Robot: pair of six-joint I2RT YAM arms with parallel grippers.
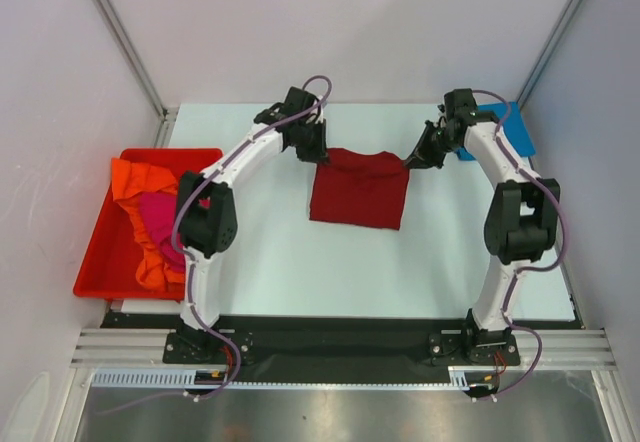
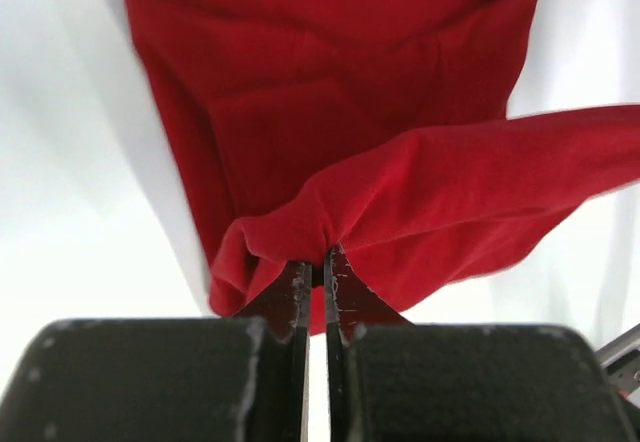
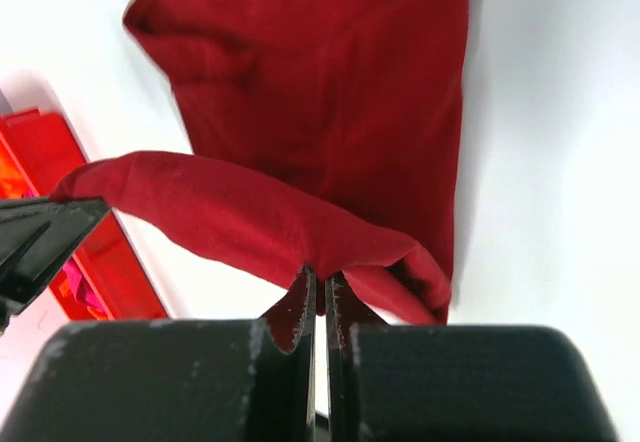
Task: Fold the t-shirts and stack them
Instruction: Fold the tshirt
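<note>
The dark red t-shirt lies on the bench right of the red plastic bin, far edge lifted. The left pincer is clamped on its corner nearer the bin, and the right pincer is clamped on the farther corner. The orange t-shirt and magenta-pink t-shirt lie in the bin. The bright blue t-shirt lies farthest from it.

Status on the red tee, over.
Left end effector shut on dark red t-shirt, far-left corner. Right end effector shut on far-right corner. Far edge lifted, rest flat on table. Nothing in the way.
</note>
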